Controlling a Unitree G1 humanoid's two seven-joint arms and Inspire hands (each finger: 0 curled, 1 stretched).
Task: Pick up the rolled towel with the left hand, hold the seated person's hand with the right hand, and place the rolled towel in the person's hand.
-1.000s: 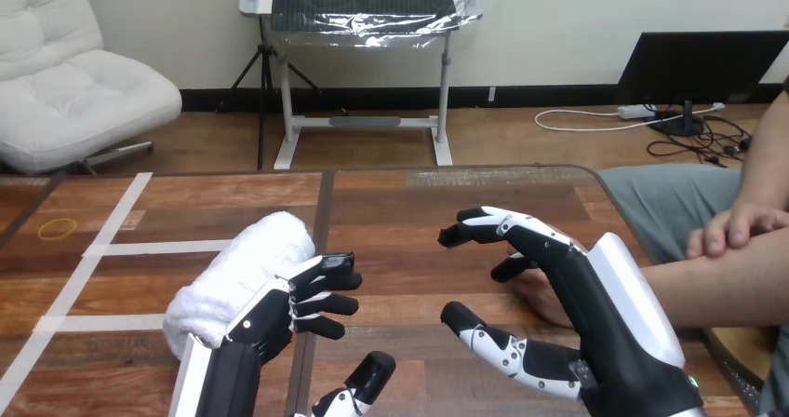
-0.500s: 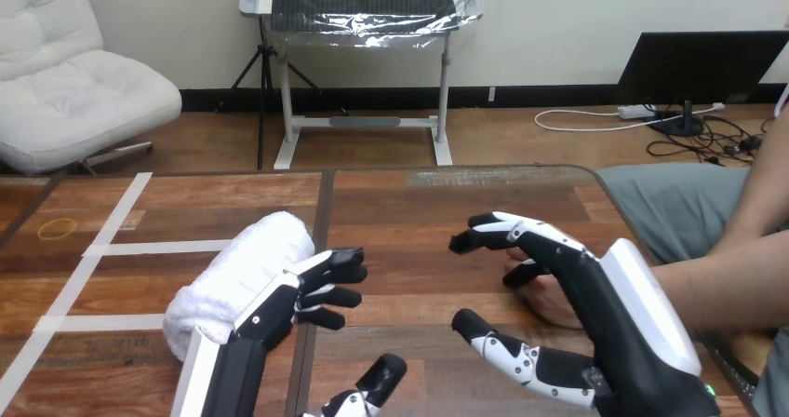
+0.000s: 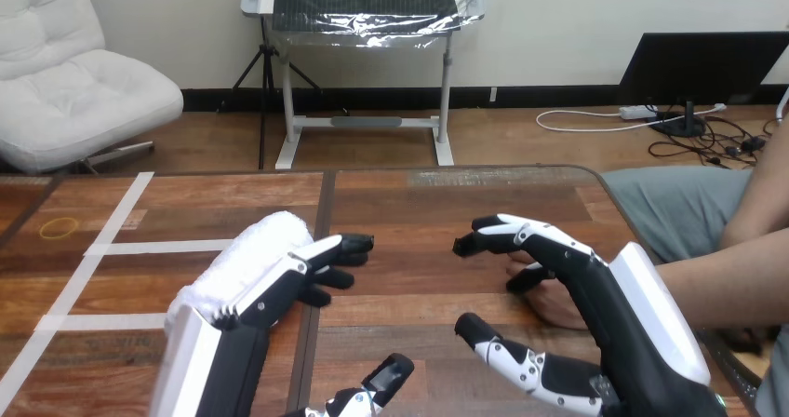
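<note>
White tape lines (image 3: 158, 247) are crossing the left part of the wooden table (image 3: 419, 203); just to their right the rolled towel (image 3: 244, 251) is lying on the tabletop, running diagonally from the near left toward the far right, its far end sitting beside the seam between the table's boards; the robot's left hand (image 3: 265, 298) is reaching over the towel's near and right side with its fingers (image 3: 327, 249) stretched out almost straight toward the table's middle, not closing on anything, while its thumb (image 3: 380, 387) is hanging well apart from them, low at the view's bottom edge; whether the fingers are touching the towel cannot be told; past a bare stretch of wood the right hand (image 3: 609, 298) is arching, released, with its fingers gently bent and pointing left and its thumb (image 3: 502, 352) spreading out below them; the person's hand (image 3: 551, 303) is resting on the table under that arch, between the fingers and the thumb, and nothing is curling round it; the person's forearm (image 3: 735, 285) is leading from it toward the view's right edge.
</note>
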